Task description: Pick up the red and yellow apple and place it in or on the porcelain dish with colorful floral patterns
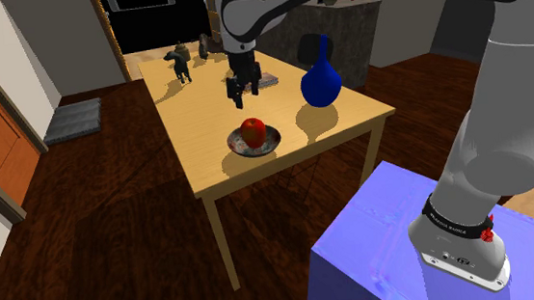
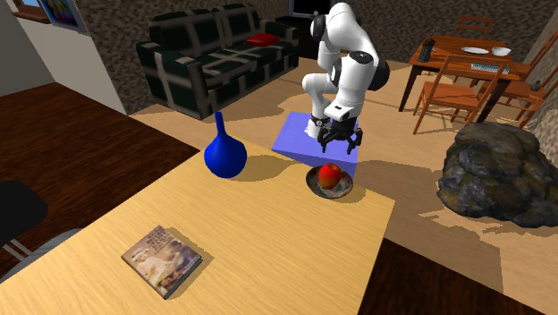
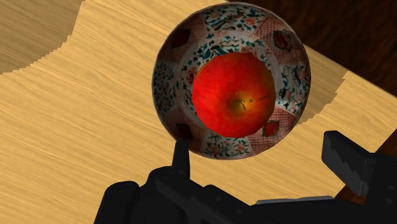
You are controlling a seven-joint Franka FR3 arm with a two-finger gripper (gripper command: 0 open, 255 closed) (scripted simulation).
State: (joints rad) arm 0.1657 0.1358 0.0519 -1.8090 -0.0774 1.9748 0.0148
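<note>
Looking along the gripper [image 3: 257, 147], I see its two black fingers [image 3: 347, 162] spread well apart with nothing between them; they touch neither the fruit nor the dish. Just beyond the fingertips sits the red and yellow apple [image 3: 234, 94], its stem side up, in the middle of the porcelain dish [image 3: 170, 71] with the floral panels around its rim. The dish stands on the wooden table [image 1: 206, 139], near the edge that faces the stand. In the shoulder view the gripper hangs above the table close to the dish, clear of the apple. So I judge the placing as done: the apple rests in the dish and the hand is empty. What is left, in my opinion, is only to draw the arm away. Farther on the table stands a blue vase [image 1: 319, 84], and farther again lies a book [image 2: 161, 259].
</note>
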